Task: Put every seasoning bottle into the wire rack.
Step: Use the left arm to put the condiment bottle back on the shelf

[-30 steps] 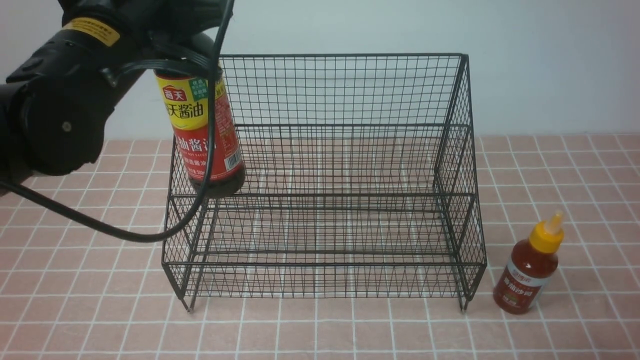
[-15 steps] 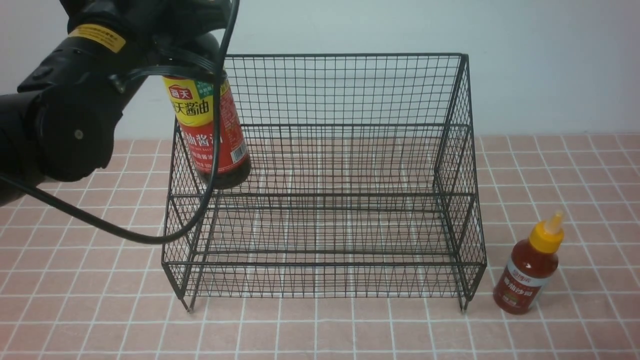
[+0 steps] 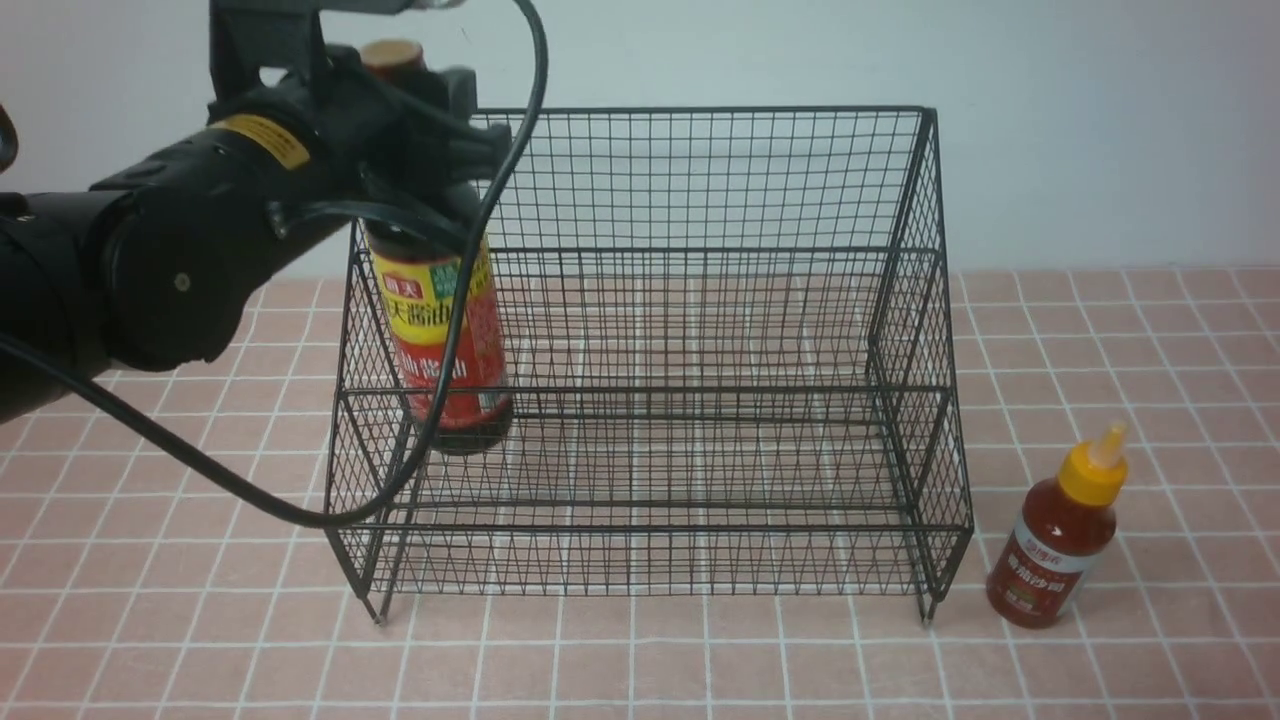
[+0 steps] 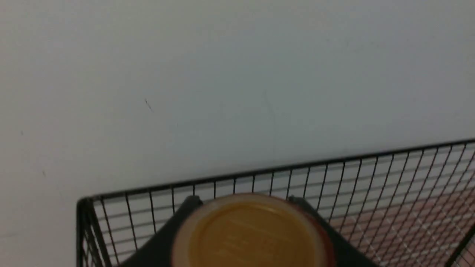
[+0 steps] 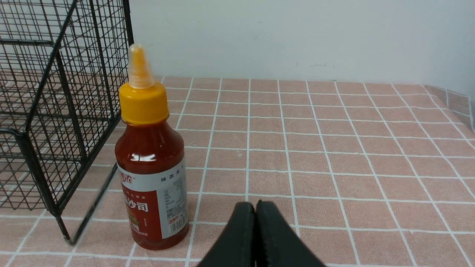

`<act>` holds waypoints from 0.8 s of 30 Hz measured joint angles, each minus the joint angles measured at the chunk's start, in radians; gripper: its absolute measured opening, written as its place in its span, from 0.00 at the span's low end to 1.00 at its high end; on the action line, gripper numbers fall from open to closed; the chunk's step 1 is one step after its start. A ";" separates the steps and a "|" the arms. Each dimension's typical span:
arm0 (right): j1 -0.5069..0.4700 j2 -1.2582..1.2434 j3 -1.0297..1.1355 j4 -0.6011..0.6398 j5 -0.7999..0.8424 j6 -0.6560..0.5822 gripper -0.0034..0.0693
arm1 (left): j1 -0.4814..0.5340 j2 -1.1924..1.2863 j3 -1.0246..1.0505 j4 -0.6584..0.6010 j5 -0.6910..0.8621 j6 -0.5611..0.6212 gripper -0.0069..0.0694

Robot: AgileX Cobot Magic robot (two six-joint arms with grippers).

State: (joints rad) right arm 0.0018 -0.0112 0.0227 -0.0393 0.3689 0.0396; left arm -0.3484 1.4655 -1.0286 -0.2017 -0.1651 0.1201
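Observation:
The tall dark soy-sauce bottle hangs upright inside the left end of the black wire rack, its base low over the front tier. I cannot tell whether it touches the mesh. My left gripper is shut on its neck, just under the cap. One of its black fingers shows beside the cap, with the rack's top rim behind. The short red sauce bottle with its yellow nozzle cap stands on the table just right of the rack. My right gripper is shut and empty, low beside that bottle.
The surface is a pink tiled tablecloth with a pale wall close behind the rack. The left arm's black cable loops down in front of the rack's left side. The rack's right front leg stands close to the red bottle.
My left arm has lowered the soy-sauce bottle from the rack's top left edge down into the rack. The red bottle has not moved.

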 joint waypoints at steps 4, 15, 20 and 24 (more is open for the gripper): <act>0.000 0.000 0.000 0.000 0.000 0.000 0.03 | 0.000 0.001 0.000 0.000 0.096 -0.003 0.43; 0.000 0.000 0.000 0.000 0.000 0.000 0.03 | 0.000 0.018 -0.009 0.007 0.211 -0.003 0.43; 0.000 0.000 0.000 0.000 0.000 0.000 0.03 | -0.002 0.037 -0.020 0.008 0.203 -0.002 0.43; 0.000 0.000 0.000 0.000 0.000 0.000 0.03 | -0.002 0.049 -0.023 0.008 0.186 -0.002 0.43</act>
State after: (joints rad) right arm 0.0018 -0.0112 0.0227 -0.0393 0.3689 0.0396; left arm -0.3503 1.5146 -1.0516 -0.1941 0.0204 0.1184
